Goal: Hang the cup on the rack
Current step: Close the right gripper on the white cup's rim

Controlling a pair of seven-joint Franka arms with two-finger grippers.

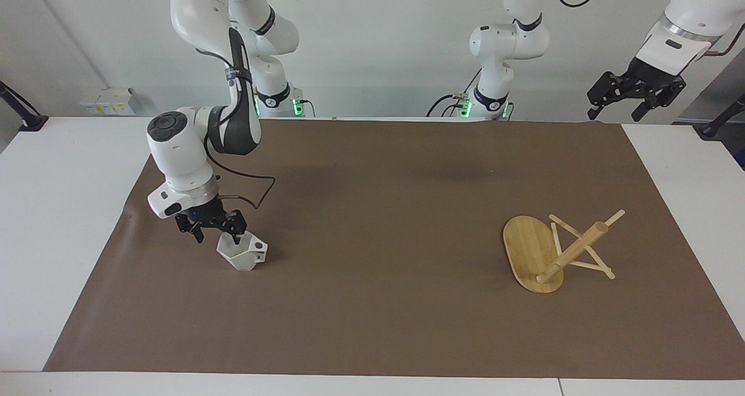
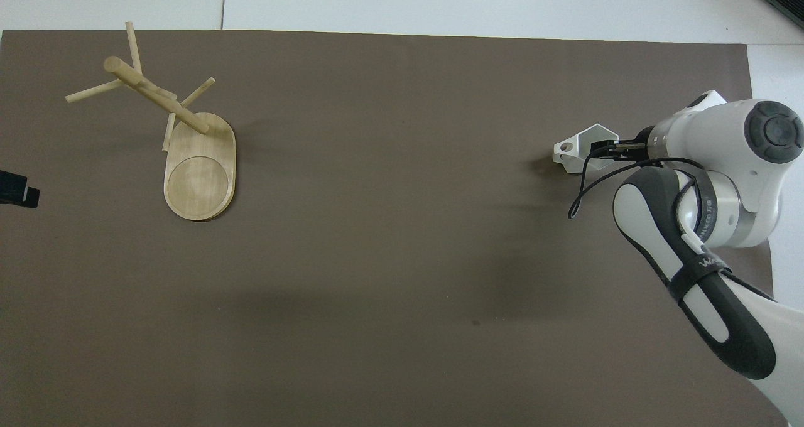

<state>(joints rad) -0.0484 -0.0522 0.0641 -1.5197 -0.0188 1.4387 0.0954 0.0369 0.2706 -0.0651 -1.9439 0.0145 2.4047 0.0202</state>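
Cup (image 1: 241,253): matt white, hard and smooth, plastic or ceramic, cannot tell which. Rack (image 1: 550,250): light bamboo-like wood, smooth, satin sheen on flat base, thin pale pegs. Table cover (image 1: 384,209): brown, matt, paper-like sheet. Tabletop (image 1: 52,221): white, smooth. Arm shells (image 1: 174,157): glossy white plastic, dark matt joints. Right gripper (image 1: 216,231), left gripper (image 1: 618,108): matt black.

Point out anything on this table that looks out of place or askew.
The light bamboo mug rack stands upright: its oval base lies flat and its post and pegs rise above the brown mat, toward the left arm's end. The small white faceted cup stands upright.
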